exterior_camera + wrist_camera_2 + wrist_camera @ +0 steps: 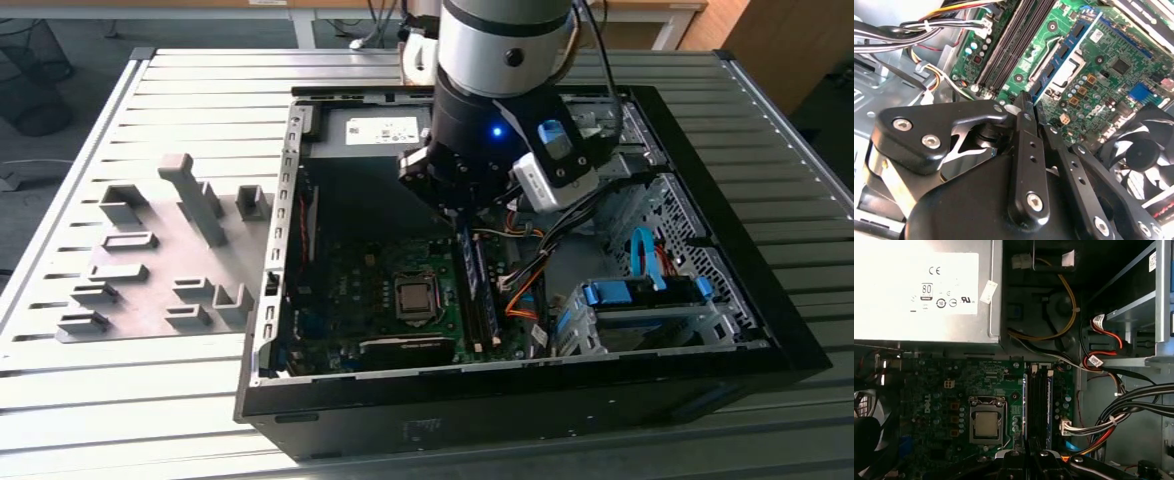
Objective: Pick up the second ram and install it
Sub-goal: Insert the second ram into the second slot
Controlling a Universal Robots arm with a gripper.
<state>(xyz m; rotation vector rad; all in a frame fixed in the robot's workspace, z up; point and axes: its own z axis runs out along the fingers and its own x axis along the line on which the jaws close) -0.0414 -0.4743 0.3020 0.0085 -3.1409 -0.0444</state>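
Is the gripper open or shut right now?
Shut: in the second wrist view the gripper fingers meet above the motherboard.

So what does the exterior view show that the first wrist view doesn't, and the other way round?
Exterior view: the ribbed metal table, the grey plastic fixture blocks on it, the robot's silver-and-black arm and the whole black computer case. First wrist view: a looping yellow cable and red-and-black wires with white plugs, seen from straight above. Both: the green circuit board with its square silver processor socket and long black memory slots.
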